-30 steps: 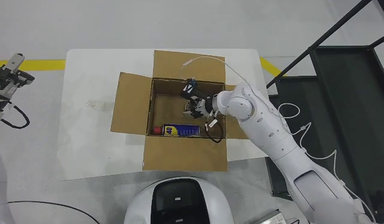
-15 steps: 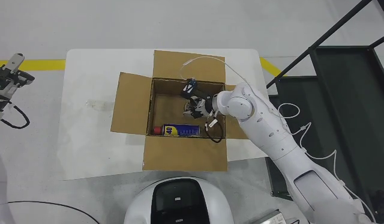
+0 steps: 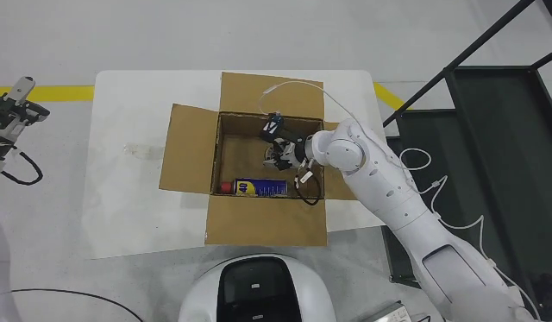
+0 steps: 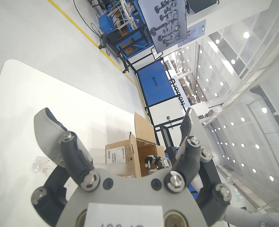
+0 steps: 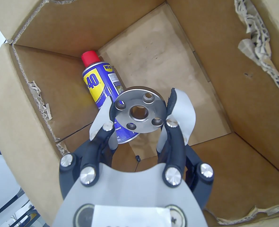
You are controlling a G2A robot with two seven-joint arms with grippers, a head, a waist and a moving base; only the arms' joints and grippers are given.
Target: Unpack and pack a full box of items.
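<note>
The right hand (image 5: 140, 105) is clamping a round metal disc (image 5: 137, 113) inside the open cardboard box (image 3: 194, 149) on the bench (image 3: 129, 210). A spray can (image 5: 99, 83) is lying on the box floor. The left hand (image 4: 117, 116) is hanging wide open beyond the bench's edge.

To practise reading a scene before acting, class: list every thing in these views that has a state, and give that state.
cardboard box, open, flaps folded outward.
spray can, lying on its side on the box floor, red cap on.
right gripper, shut on the metal flange.
metal flange, clamped edge to edge, inside the box.
left gripper, open, empty.
</note>
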